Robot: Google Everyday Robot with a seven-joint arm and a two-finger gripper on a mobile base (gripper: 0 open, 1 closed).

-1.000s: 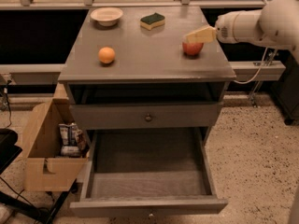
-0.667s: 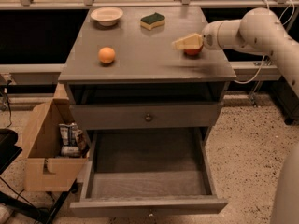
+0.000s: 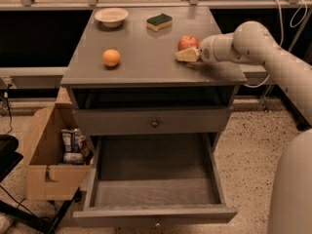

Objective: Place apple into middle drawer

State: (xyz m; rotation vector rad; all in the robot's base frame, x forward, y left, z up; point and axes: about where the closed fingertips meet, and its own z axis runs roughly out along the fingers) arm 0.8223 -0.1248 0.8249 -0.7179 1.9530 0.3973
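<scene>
The red apple (image 3: 188,42) is on the grey cabinet top (image 3: 146,57), near its right front corner. My gripper (image 3: 187,55) reaches in from the right, low over the top. It is right at the apple's near side and covers the apple's lower part. I cannot tell whether it has hold of the apple. The middle drawer (image 3: 151,162) is pulled out wide below, its dark floor bare. The upper knobbed drawer is partly open.
An orange fruit (image 3: 111,57) lies on the left of the top. A shallow bowl (image 3: 111,16) and a green sponge (image 3: 159,21) sit at the back. An open cardboard box (image 3: 46,150) with packets stands left of the cabinet. A cable (image 3: 285,13) hangs at the right.
My arm has swung left and nearer across the top. The apple now sits a little further left than before, with my gripper in front of it instead of over it.
</scene>
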